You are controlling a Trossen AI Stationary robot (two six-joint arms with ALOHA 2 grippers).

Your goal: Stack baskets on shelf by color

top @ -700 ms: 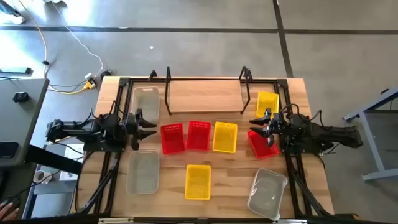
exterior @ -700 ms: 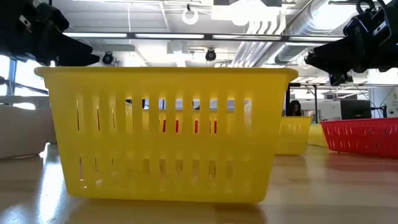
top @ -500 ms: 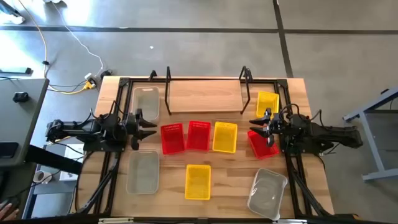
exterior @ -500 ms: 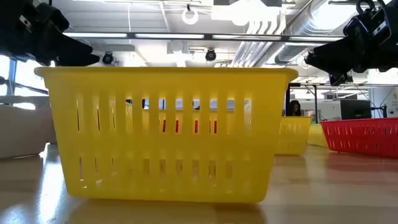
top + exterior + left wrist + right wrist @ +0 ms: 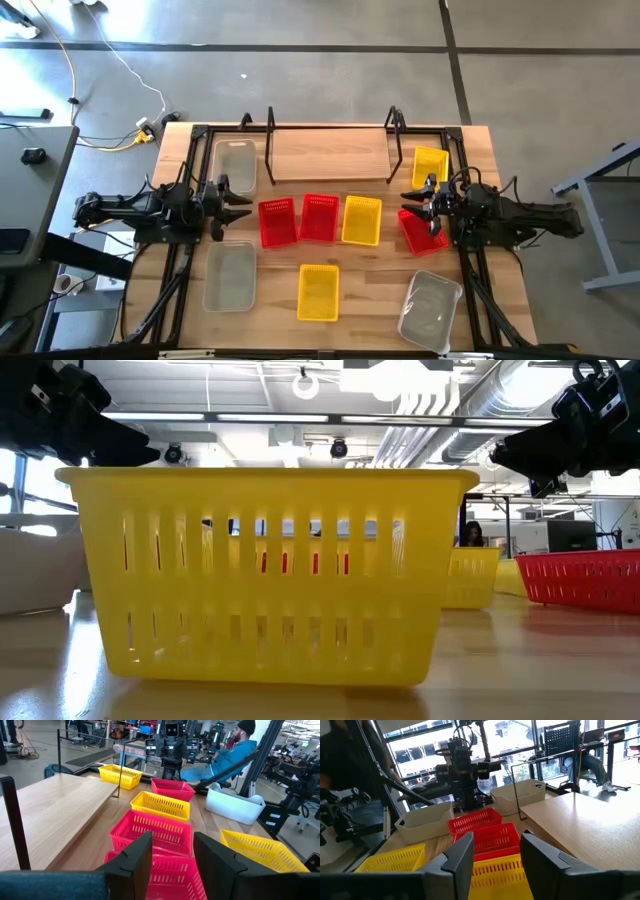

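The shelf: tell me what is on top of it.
Nothing sits on the shelf; its wooden board is bare in the high view. All nine baskets rest on the table around it. No part of the board is covered.

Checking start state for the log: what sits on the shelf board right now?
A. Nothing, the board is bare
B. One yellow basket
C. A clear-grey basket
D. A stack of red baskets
A, since in the high view the shelf shows only bare wood between its black posts, while the nearest yellow basket and clear-grey basket sit beside it on the tabletop.
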